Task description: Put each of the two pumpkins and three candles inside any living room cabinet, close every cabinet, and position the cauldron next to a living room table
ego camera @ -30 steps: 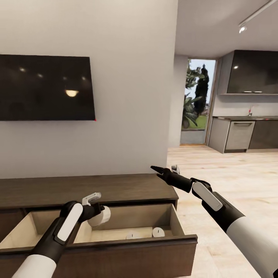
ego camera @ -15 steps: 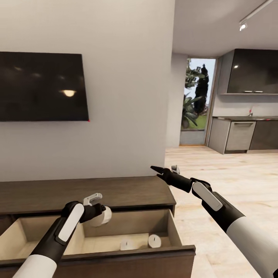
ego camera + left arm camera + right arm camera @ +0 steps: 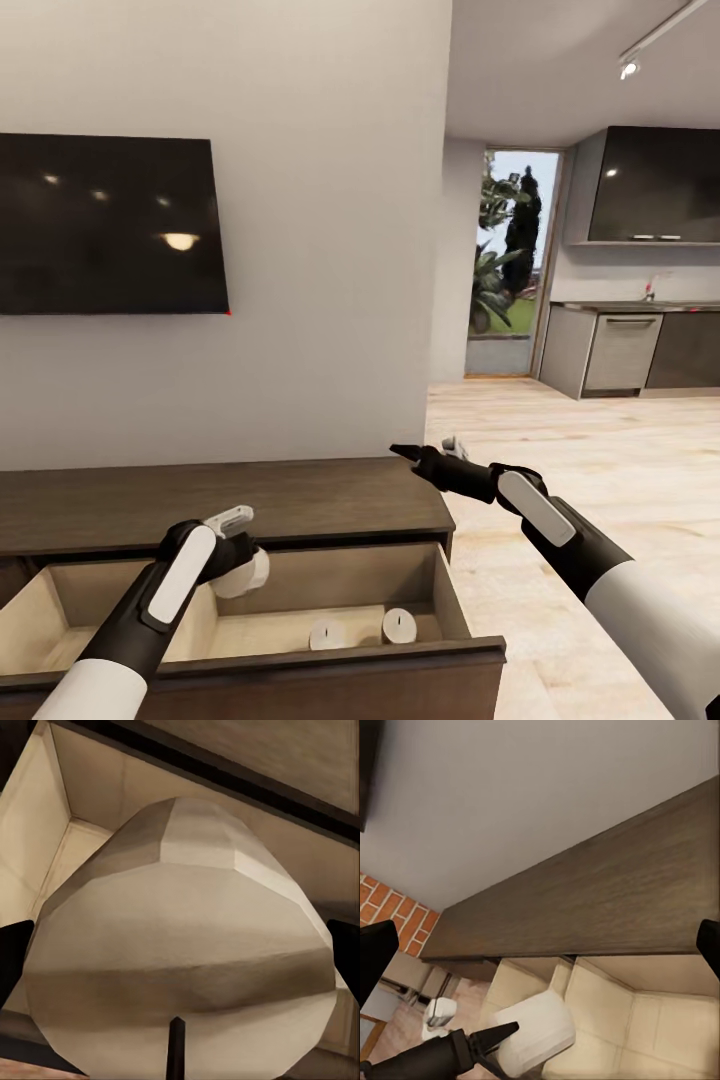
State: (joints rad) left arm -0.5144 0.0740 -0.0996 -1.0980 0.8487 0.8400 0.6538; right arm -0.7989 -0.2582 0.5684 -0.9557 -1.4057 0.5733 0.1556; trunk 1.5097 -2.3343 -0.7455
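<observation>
My left gripper (image 3: 240, 572) is shut on a beige candle (image 3: 180, 945) and holds it over the open drawer of the dark-brown cabinet (image 3: 300, 495). Black fingertips (image 3: 13, 956) press the candle from both sides. Two more candles (image 3: 327, 634) (image 3: 399, 626) stand upright on the drawer's pale floor, near its front right. My right gripper (image 3: 425, 448) hovers open and empty above the cabinet's right end. In the right wrist view the held candle (image 3: 536, 1035) hangs over the drawer below the cabinet top (image 3: 585, 900). The pumpkins and the cauldron are out of view.
A black TV (image 3: 100, 225) hangs on the grey wall above the cabinet. The wall ends at a corner right of the cabinet. Beyond it, light wood floor (image 3: 600, 470) runs to dark-grey kitchen cupboards (image 3: 650, 350) and a glass door (image 3: 505, 260).
The view shifted a little to the right at first. My left gripper has sunk slightly and moved left with the candle. The right gripper dropped a little.
</observation>
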